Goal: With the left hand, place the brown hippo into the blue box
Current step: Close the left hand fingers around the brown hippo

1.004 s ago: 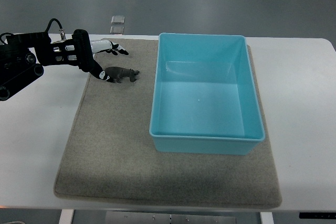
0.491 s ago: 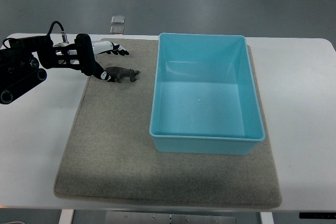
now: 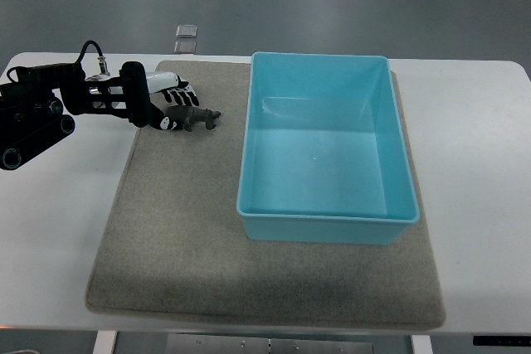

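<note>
The brown hippo [image 3: 199, 118] stands on the grey mat [image 3: 182, 230], a little left of the blue box [image 3: 328, 225], with its head toward the box. My left hand [image 3: 177, 111] comes in from the left edge. Its fingers [image 3: 181, 95] curl in toward the hippo's back and its thumb presses against the rump, so the rear end of the hippo is hidden. The hippo's feet rest on the mat. The blue box is open-topped with nothing inside. The right hand does not show.
The mat lies on a white table [image 3: 473, 163] and the box sits on the mat's right half. The black left forearm [image 3: 33, 118] with its cable lies over the table's left end. Grey floor lies beyond the far edge.
The left hand's fingers, stretched out above and behind the hippo before, have curled in toward its back. The hand has shifted slightly right, and the hippo has barely moved.
</note>
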`<state>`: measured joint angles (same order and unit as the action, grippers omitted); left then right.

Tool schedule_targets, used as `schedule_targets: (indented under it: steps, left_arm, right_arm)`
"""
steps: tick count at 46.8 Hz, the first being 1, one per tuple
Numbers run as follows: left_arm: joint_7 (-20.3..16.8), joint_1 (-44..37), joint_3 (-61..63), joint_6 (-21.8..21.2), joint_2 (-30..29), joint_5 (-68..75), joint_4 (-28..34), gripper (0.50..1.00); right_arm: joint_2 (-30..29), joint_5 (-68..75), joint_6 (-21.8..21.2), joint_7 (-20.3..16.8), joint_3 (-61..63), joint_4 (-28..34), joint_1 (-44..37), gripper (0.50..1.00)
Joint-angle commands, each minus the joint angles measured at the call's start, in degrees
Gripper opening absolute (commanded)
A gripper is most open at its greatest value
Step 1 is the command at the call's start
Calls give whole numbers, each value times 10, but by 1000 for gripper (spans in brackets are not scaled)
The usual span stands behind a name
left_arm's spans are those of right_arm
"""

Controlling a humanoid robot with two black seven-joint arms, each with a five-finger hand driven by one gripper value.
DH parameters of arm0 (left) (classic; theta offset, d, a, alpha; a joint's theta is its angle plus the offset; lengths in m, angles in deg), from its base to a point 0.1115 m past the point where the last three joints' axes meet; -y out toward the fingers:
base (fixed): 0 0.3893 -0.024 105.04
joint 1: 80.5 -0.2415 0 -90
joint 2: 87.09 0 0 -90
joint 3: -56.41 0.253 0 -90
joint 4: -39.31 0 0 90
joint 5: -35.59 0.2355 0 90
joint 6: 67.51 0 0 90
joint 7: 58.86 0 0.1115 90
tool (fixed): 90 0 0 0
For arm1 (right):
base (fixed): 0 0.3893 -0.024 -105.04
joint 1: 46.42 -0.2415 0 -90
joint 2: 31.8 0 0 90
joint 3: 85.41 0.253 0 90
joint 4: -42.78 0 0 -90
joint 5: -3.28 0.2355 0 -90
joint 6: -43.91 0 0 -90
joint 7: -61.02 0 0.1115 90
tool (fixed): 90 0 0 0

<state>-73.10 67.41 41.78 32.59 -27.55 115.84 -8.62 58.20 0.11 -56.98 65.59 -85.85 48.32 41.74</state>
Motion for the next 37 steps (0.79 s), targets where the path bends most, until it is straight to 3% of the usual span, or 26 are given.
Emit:
schedule_targets:
  steps: [1,6,31,35,37]
  left_arm:
    - [0,1,1,0,0,2,0,630]
    - [0,2,1,0,0,6,0,596]
    - [0,4,1,-2,0,5,0,593]
    - [0,3,1,-2,0,5,-1,500]
    - [0,3,1,-2,0,5,-1,500]
  right_arm:
    - [0,0,0,0,0,0,0,936]
    - [0,0,0,0,0,0,0,936]
    - [0,0,0,0,0,0,0,936]
    - [0,0,0,0,0,0,0,936]
    - [0,0,0,0,0,0,0,936]
